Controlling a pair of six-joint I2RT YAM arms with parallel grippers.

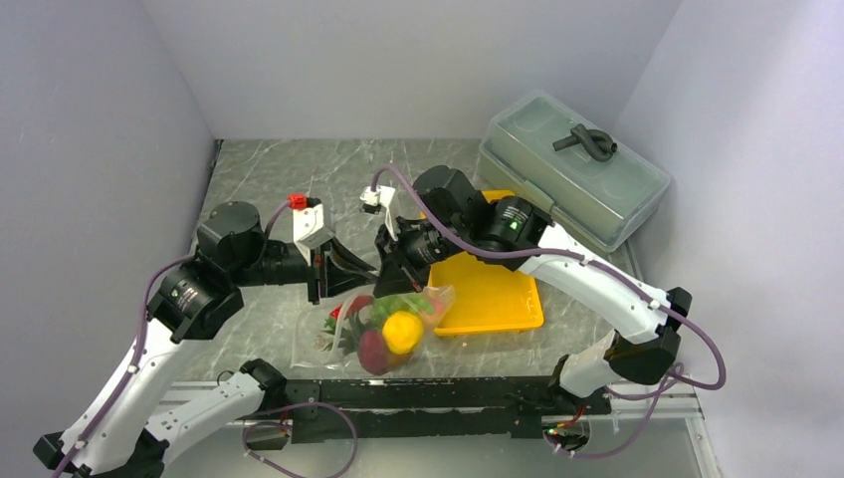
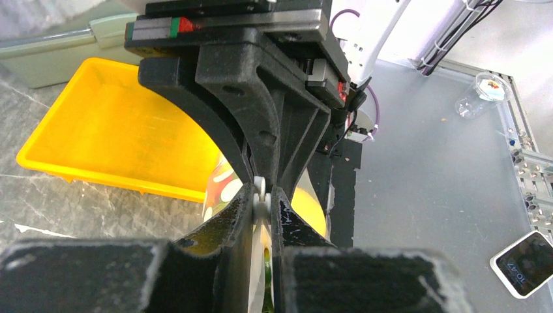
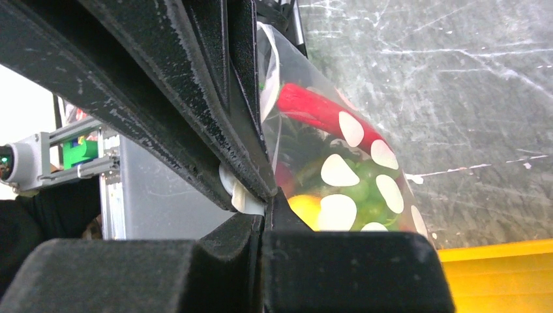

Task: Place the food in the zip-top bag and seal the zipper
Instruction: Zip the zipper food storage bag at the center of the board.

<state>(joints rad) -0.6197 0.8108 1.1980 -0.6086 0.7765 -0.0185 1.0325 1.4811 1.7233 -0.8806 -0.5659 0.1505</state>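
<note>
1. Left claw [image 2: 263, 195]: fingers closed together, clamped on the upper edge of the zip-top bag [image 3: 352, 176].
2. Zip-top bag: suspended by that edge between the two claws, near the front of the worktop [image 1: 269, 179]. Whether its lower end touches the surface cannot be determined.
3. Food: inside the bag. The red chili pepper [image 3: 313, 107], green grape bunch [image 3: 365, 195] and yellow lemon [image 1: 401, 332] show through the dotted film.
4. Right claw [image 3: 257, 202]: fingers closed together, clamped on the same edge, close beside the left claw.
5. Yellow tray [image 1: 498, 299]: just right of the bag.
6. Grey-green lidded box [image 1: 572, 174]: behind the tray, at the far right.
</note>
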